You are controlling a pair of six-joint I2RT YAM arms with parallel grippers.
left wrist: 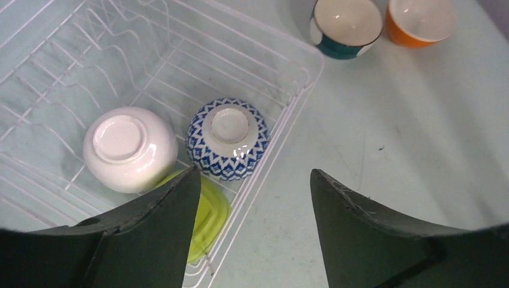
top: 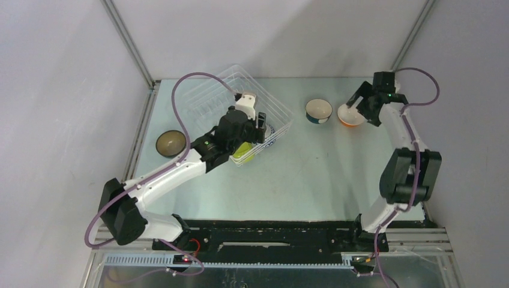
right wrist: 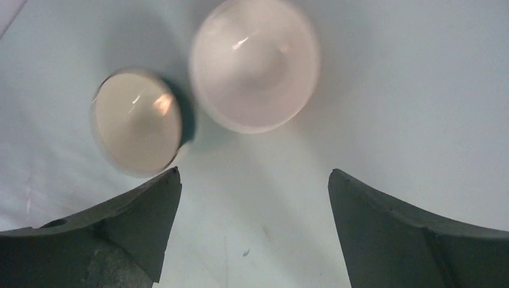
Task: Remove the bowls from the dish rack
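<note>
Left hand [left wrist: 255, 175] spread over rack [left wrist: 303, 84] edge, near patterned bowl [left wrist: 228, 141]; right hand [right wrist: 253, 174] spread, gripping nothing, above orange bowl [left wrist: 418, 21] on desk [right wrist: 420, 90].

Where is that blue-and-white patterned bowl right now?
In the left wrist view, the patterned bowl sits upside down inside the dish rack, near its edge, beside the upturned white bowl and the lime green bowl.

White [left wrist: 129, 149], patterned [left wrist: 227, 139], lime bowls [left wrist: 211, 219] in rack [left wrist: 282, 78]; teal [left wrist: 346, 27], orange [left wrist: 420, 21], seemingly dark one [top: 170, 143] outside

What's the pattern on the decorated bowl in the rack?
The bowl has blue-and-white diamonds; left wrist view.
</note>
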